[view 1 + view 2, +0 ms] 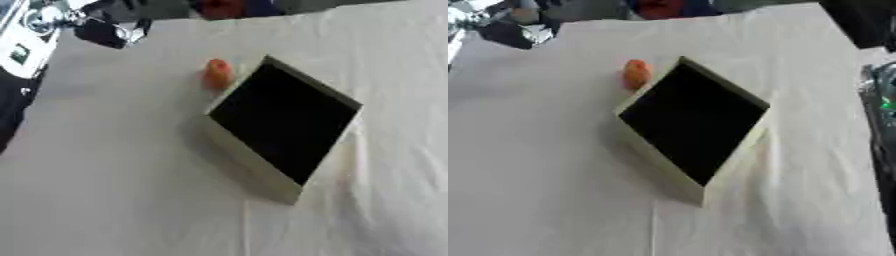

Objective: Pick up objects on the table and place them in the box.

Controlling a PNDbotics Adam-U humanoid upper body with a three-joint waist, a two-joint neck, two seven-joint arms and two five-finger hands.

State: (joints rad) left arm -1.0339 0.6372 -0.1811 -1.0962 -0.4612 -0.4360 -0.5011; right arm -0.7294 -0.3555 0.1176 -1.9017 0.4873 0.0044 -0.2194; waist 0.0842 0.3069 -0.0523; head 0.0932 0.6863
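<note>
An orange object, small and rounded, stood on the white-draped counter, just beside the far left wall of the box, outside it. Its long axis ran upright. The box's dark interior looked empty, so nothing seemed placed yet. Neither hand could be made out; black and silver robot parts showed at the far left corner, so the state of the fingers could not be told. Judging by that, the left arm was probably the nearer one, with the object lying to its right and nearer the middle of the counter.
</note>
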